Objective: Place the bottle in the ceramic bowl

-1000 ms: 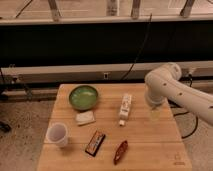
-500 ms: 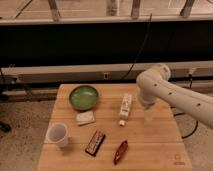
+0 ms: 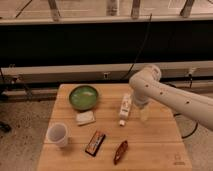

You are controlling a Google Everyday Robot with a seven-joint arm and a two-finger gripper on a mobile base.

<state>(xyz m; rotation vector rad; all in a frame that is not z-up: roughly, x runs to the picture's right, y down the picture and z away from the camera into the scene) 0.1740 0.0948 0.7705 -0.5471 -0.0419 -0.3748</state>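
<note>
The slim white bottle (image 3: 125, 109) lies on its side on the wooden table (image 3: 160, 145), just right of centre, its cap toward the front. The glossy green ceramic bowl (image 3: 83, 96) stands at the table's back left, with nothing visible inside it. My white arm reaches in from the right. The gripper (image 3: 144, 113) hangs down just right of the bottle, close beside it and well above the table. It holds nothing that I can see.
A flat whitish bar (image 3: 85, 118) lies just in front of the bowl. A translucent white cup (image 3: 57, 134) stands at the front left. A dark snack bar (image 3: 95, 143) and a reddish-brown packet (image 3: 120, 151) lie near the front edge. A black wall with cables runs behind the table.
My arm has swung left over the last second, bringing the gripper from the table's right side to just beside the bottle. The objects have not moved.
</note>
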